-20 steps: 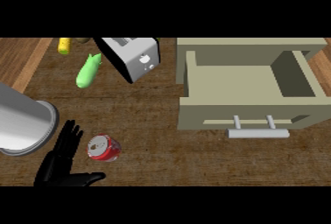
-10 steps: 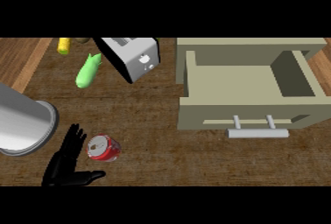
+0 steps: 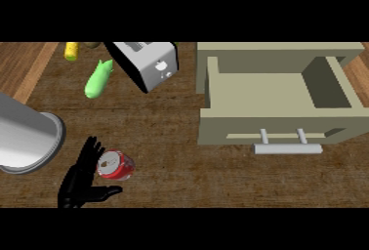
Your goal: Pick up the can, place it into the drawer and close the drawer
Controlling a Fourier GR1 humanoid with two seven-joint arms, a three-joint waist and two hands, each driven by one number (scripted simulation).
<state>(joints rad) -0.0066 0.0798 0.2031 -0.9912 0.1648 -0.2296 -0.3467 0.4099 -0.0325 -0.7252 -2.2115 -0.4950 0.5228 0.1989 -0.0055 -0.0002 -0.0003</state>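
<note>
1 hand (image 3: 78,183) open beside can (image 3: 115,165), drawer (image 3: 277,129) open, well apart

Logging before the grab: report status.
Left hand open beside the can, not gripping. Right hand out of view. Drawer open. Nothing between can and drawer.

left hand (image 3: 78,184): black | slim fingers, thumb | forearm: out of view

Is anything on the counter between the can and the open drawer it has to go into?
Nothing visible: bare wood lies between the can and the drawer, whose handle faces the near side. The left hand is beside the can.
</note>
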